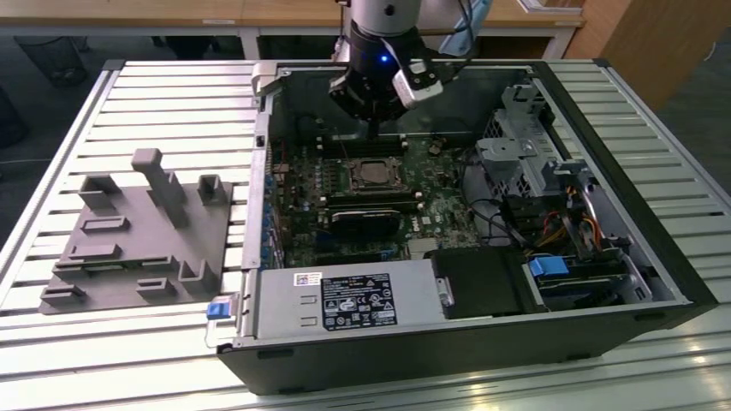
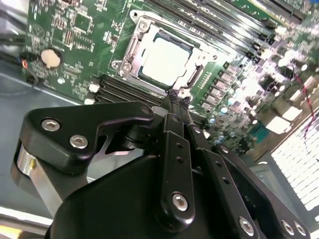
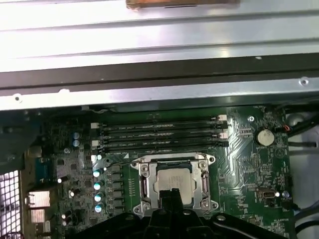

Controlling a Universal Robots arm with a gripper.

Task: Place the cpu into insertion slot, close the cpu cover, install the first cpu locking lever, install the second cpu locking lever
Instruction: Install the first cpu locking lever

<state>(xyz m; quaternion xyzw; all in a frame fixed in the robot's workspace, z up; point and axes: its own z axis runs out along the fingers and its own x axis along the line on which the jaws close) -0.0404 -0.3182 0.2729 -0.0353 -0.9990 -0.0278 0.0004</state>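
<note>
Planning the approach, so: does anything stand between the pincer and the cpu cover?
Nothing visible does. In the second wrist view the pincer hangs close by the edge of the cpu cover, which lies flat around the cpu.

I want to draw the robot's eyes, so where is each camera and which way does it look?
Exterior view: off the arm, high up, looking down into the open computer case; the arm and hand show.
First wrist view: on the arm, facing the green board; the hand's tip shows.
Second wrist view: on the arm, looking along the hand at the cpu.
Shared: both wrist views see hand and cpu.
</note>
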